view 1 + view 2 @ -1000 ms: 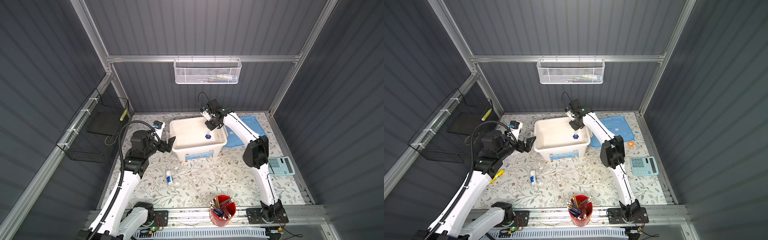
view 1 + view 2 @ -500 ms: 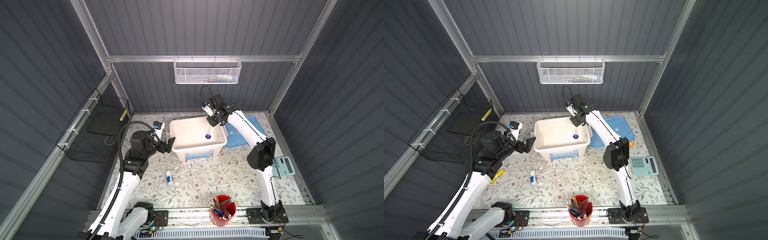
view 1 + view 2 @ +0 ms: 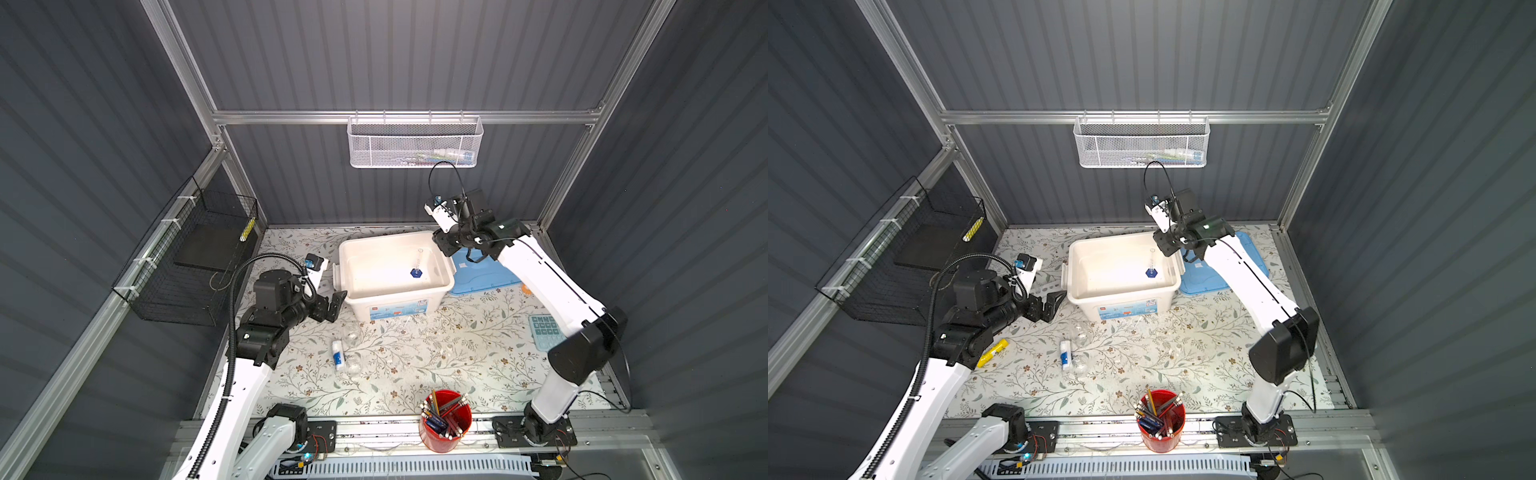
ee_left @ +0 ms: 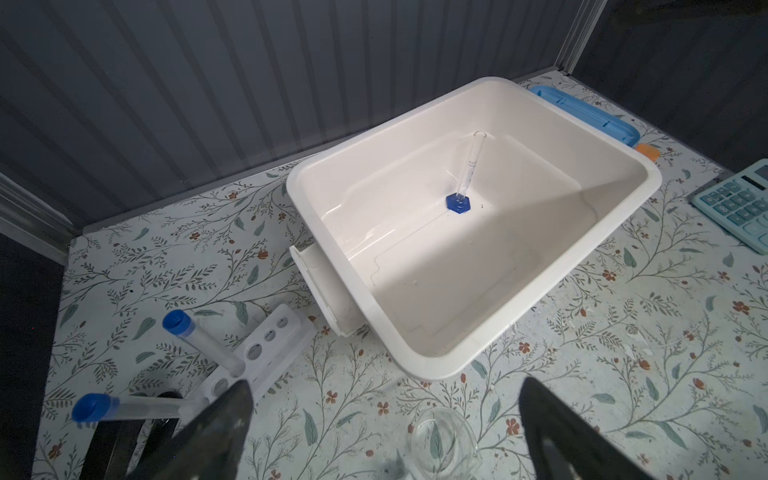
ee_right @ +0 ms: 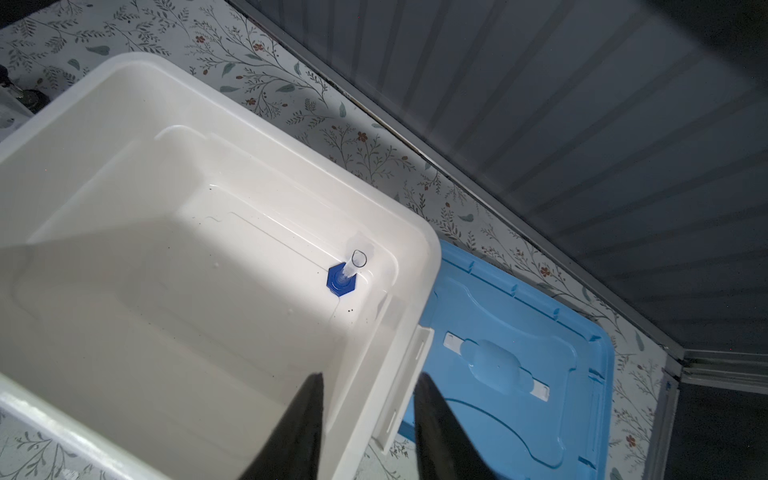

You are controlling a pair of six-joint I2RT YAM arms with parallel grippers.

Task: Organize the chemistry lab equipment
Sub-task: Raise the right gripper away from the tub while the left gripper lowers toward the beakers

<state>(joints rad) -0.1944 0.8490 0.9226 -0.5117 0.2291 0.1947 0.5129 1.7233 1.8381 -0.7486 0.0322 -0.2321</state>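
1. The tub (image 4: 419, 370) is white plastic, smooth and glossy, with glare on its floor.
2. The measuring cylinder (image 4: 470, 166) is clear and glassy, and its foot is opaque blue plastic.
3. The lid (image 5: 519, 324) is pale blue plastic with a soft sheen.
4. The worktop (image 4: 623, 365) has a printed floral covering, flat and nearly matt.
5. The tubes (image 4: 203, 345) are clear with blue plastic caps, and their rack (image 4: 274, 340) is milky, translucent plastic.
6. The beaker (image 4: 442, 440) is clear and shiny.
7. The hanging basket (image 3: 415, 145) is white metal mesh, and the side basket (image 3: 178, 307) is black wire.
8. The walls (image 3: 415, 54) are dark grey ribbed panels, matt, and the frame bars (image 3: 291, 117) are bare brushed metal.
9. The cup (image 3: 449, 432) is glossy red plastic.
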